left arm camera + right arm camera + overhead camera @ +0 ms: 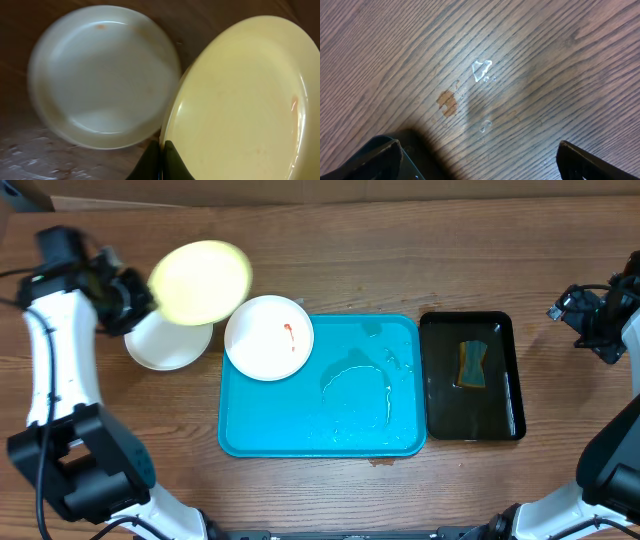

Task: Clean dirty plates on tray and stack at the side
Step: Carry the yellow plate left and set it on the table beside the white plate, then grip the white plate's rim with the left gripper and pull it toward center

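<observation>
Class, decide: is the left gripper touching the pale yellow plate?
Touching. The left wrist view shows the left gripper clamped on the rim of the pale yellow plate, one finger on each face.

Overhead: light bright and even, from above; shadows short and soft. Yellow plate [200,280], far left, smeared by motion blur. Wet blue tray [265,415] shows pale glare streaks; black tray [445,405] mirrors the light.

Left wrist: dim, soft throughout; white plate [100,75] blurred.

Right wrist: table [545,50] grain sharp, droplet [481,69] glints, fingers [375,160] dark and unfocused at the near edge.
</observation>
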{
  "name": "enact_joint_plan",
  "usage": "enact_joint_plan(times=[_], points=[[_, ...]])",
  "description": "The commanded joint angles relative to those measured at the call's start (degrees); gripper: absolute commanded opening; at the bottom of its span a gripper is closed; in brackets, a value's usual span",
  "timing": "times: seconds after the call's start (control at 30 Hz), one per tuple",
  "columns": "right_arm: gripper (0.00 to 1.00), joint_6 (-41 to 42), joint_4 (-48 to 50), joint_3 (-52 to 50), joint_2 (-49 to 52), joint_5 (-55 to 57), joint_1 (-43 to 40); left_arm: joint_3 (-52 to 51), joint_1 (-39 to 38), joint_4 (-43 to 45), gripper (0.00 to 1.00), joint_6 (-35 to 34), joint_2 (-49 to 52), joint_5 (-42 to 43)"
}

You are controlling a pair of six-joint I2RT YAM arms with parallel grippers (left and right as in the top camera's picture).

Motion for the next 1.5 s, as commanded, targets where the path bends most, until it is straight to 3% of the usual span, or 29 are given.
enact_joint_plan(times=[0.0, 0.1, 0.57, 0.6, 0.67, 0.77, 0.9, 1.0, 1.07, 1.13, 1.3, 1.47], points=[[1.0, 0.3, 0.3, 0.7, -1.0, 0.0, 0.3, 0.5, 5.4, -0.4, 0.04, -0.4, -0.3, -9.9], [1.0, 0.3, 0.3, 0.7, -1.0, 0.0, 0.3, 0.0, 7.7, 0.5, 0.04, -0.4, -0.3, -14.4], [1.0, 0.3, 0.3, 0.7, -1.0, 0.0, 0.3, -12.2, 7.6, 15.5, 0.06, -2.1, -0.3, -17.2], [1.0, 0.3, 0.3, 0.7, -1.0, 0.0, 0.3, -12.2, 7.6, 15.7, 0.18, -2.1, -0.3, -17.2], [1.0, 0.3, 0.3, 0.7, -1.0, 0.0, 0.3, -12.2, 7.6, 16.0, 0.53, -2.1, -0.3, -17.0], [1.0, 0.3, 0.3, 0.7, -1.0, 0.0, 0.3, -12.2, 7.6, 16.0, 0.68, -1.7, -0.3, -12.1], [1.0, 0.3, 0.3, 0.7, -1.0, 0.0, 0.3, -12.2, 6.8, 14.6, 0.66, -0.3, -0.3, 2.3], [1.0, 0.3, 0.3, 0.7, -1.0, 0.0, 0.3, -12.2, 4.5, 11.8, 0.61, 0.1, -0.3, 5.3], [1.0, 0.3, 0.3, 0.7, -1.0, 0.0, 0.3, -12.2, 2.0, 9.6, 0.5, 1.5, -0.3, 4.6], [1.0, 0.3, 0.3, 0.7, -1.0, 0.0, 0.3, -12.2, -0.8, 7.8, 0.46, 2.6, -0.3, 3.1], [1.0, 0.3, 0.3, 0.7, -1.0, 0.0, 0.3, -13.0, -9.4, 7.1, 0.5, 2.6, -0.3, -6.8], [1.0, 0.3, 0.3, 0.7, -1.0, 0.0, 0.3, -14.3, -16.9, 5.7, 0.45, 1.9, -0.3, -10.5]])
